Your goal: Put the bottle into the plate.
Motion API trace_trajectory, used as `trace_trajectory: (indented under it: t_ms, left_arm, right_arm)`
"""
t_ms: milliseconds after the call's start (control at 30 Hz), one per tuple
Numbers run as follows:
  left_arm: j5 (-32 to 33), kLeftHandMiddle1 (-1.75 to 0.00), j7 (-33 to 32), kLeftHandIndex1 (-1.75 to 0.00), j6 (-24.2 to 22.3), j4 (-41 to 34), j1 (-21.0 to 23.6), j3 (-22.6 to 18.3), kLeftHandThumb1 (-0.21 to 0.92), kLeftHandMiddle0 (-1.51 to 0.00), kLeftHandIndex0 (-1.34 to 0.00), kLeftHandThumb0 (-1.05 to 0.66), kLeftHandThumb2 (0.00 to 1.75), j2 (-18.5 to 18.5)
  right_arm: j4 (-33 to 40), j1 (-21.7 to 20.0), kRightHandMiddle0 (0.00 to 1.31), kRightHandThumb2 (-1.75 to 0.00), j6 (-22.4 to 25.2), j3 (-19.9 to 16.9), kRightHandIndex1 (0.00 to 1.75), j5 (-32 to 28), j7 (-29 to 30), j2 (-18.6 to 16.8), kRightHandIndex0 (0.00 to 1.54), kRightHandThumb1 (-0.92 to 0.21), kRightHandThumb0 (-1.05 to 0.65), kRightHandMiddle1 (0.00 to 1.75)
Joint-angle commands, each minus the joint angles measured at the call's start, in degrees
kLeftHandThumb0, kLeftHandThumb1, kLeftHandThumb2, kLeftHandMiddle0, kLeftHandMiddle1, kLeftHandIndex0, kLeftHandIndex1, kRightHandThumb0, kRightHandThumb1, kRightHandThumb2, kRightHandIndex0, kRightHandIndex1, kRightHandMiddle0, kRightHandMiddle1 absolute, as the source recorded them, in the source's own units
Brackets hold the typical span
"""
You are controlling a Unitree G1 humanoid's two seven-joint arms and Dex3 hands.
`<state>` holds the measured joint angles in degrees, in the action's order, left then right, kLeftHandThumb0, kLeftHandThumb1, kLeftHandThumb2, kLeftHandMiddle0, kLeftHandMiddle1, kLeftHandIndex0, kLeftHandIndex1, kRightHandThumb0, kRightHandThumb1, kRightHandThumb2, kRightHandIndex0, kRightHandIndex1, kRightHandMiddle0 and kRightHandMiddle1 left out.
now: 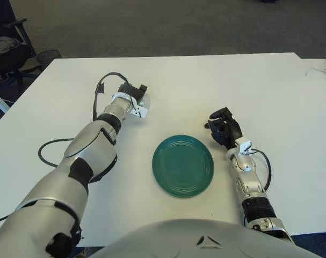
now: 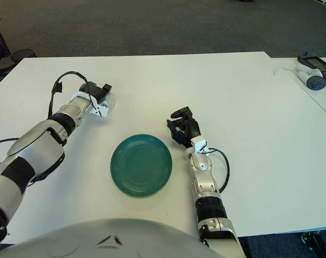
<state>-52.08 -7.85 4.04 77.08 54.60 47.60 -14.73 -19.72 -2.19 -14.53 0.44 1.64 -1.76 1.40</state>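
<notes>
bottle in left hand, beyond plate

Plate on the surface front-centre, right robot hand just beside its right rim, left robot hand with bottle behind-left of plate.

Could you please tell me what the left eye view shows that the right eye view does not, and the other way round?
The left eye view shows more of the office chair at far left. Only the right eye view shows the controllers fully, on the neighbouring table. Both show the green plate, the left hand at the clear bottle, and the right hand right of the plate.
</notes>
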Motion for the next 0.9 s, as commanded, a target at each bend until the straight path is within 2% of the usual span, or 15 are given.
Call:
trace_trajectory:
  t_ms: [0,133,300,400,467,500,600,733,867]
  left_arm:
    - [-0.11,-0.87,2.45,-1.61,2.29,2.65,-6.78,0.3,0.61,-0.41,-0.45,-0.44,0.8,0.43]
    - [1.27,-0.85,1.31,-1.65,3.53,2.59,-7.56,-1.45,0.52,-0.47,-0.51,-0.43,0.96,0.45]
    - [1.82,-0.79,-0.64,-1.66,4.66,2.5,-7.93,-2.13,0.51,-0.5,-0.52,-0.42,0.99,0.4]
    - [2.67,-0.83,-5.55,-1.68,5.82,2.09,-8.13,-3.36,0.53,-0.52,-0.48,-0.42,0.99,0.68]
    - [3.7,-0.96,-8.78,-1.71,6.77,1.95,-8.58,-4.74,0.55,-0.54,-0.46,-0.41,0.99,0.69]
    - [4.33,-1.25,-10.37,-1.72,7.29,1.89,-8.83,-5.51,0.51,-0.66,-0.48,-0.42,1.04,0.7]
    - [5.8,-1.58,-12.87,-1.74,8.51,1.83,-9.22,-7.18,0.47,-0.82,-0.5,-0.43,1.11,0.82]
    - [11.41,-1.71,-17.06,-1.74,13.59,1.02,-9.7,-13.37,0.44,-0.96,-0.52,-0.44,1.16,1.14]
    - [15.6,-1.74,-16.8,-1.75,17.35,0.58,-8.98,-18.03,0.43,-1.01,-0.52,-0.44,1.17,1.64]
  right_arm:
    - [-4.5,4.93,0.17,-0.39,5.01,0.24,1.31,-0.41,-0.97,0.01,0.43,-0.92,-0.01,1.75]
    - [-4.27,5.02,0.17,-0.39,5.09,0.18,1.32,-0.81,-1.25,-0.11,0.43,-0.92,-0.01,1.75]
    - [-4.2,5.1,0.17,-0.39,5.01,0.16,1.32,-1.06,-1.47,-0.13,0.43,-0.92,-0.01,1.75]
    - [-4.16,5.16,0.17,-0.39,4.96,0.15,1.32,-1.13,-1.56,-0.13,0.43,-0.92,-0.01,1.75]
    - [-4.17,5.07,0.17,-0.39,5.05,0.1,1.32,-1.18,-1.6,-0.07,0.43,-0.92,-0.01,1.75]
    - [-4.13,5.06,0.17,-0.39,5.09,0.09,1.32,-1.2,-1.61,-0.05,0.43,-0.92,-0.01,1.75]
    - [-4.08,5.07,0.17,-0.39,5.15,0.11,1.32,-1.16,-1.58,-0.04,0.43,-0.92,-0.01,1.75]
    - [-4.04,5.08,0.17,-0.39,5.28,0.16,1.32,-0.98,-1.46,0.0,0.43,-0.92,-0.01,1.75]
    - [-4.18,5.04,0.17,-0.39,5.19,0.1,1.32,-1.13,-1.6,-0.01,0.43,-0.92,-0.01,1.75]
